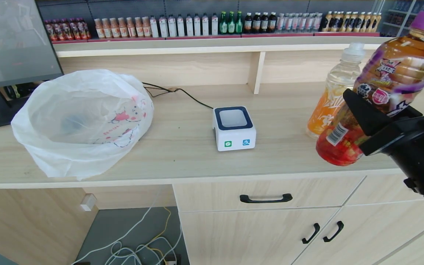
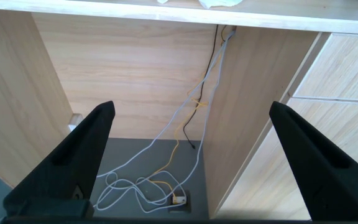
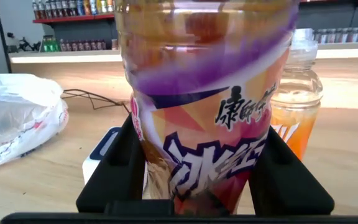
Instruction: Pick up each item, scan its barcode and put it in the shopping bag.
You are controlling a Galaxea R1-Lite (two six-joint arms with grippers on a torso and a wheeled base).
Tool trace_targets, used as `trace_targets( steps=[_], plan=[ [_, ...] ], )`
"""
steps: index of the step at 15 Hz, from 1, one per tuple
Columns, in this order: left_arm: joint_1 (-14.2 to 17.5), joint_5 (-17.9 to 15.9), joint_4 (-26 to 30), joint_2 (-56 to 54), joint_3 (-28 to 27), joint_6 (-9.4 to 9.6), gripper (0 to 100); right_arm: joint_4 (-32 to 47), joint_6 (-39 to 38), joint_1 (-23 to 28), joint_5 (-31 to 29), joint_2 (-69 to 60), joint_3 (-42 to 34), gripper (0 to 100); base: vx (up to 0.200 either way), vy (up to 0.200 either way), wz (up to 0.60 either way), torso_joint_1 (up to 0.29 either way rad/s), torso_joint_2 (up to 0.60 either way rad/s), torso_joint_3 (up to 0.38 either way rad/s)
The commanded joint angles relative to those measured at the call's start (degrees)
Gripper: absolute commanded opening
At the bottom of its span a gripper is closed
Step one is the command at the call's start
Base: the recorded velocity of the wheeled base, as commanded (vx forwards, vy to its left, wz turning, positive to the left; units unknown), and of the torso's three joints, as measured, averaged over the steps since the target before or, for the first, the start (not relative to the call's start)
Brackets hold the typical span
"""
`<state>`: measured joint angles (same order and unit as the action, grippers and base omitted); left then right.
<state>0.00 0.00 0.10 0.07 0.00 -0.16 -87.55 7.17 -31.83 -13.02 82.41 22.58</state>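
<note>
The right gripper (image 1: 363,115), jaws clamped on the purple-capped amber tea bottle (image 1: 399,70) held tilted, cap toward one o'clock, above the wooden counter (image 1: 182,158) edge, has the white blue-rimmed box scanner (image 1: 233,127) at its nine o'clock; the left gripper (image 2: 188,162) hangs spread wide below.

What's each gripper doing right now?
Left gripper: open, empty.
Right gripper: shut on the purple-capped tea bottle, held above the counter.
</note>
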Motion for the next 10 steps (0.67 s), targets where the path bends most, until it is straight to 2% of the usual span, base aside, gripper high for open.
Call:
trace_targets(
  steps=[1, 7, 10],
  plan=[
    [0.0, 0.0, 0.0, 0.0, 0.0, -0.02, 100, 0.1, 0.0, 0.1, 0.0, 0.7, 0.4, 0, 0.0, 0.0, 0.0, 0.0, 0.0, 0.0],
    [0.0, 0.0, 0.0, 0.0, 0.0, -0.11, 100, 0.0, 0.0, 0.1, 0.0, -0.3, 0.3, 0, 0.0, 0.0, 0.0, 0.0, 0.0, 0.0],
    [0.0, 0.0, 0.0, 0.0, 0.0, -0.37, 100, 0.0, 0.0, 0.1, 0.0, -0.7, -0.2, 0, 0.0, 0.2, 0.0, 0.001, 0.0, -0.002]
  ],
)
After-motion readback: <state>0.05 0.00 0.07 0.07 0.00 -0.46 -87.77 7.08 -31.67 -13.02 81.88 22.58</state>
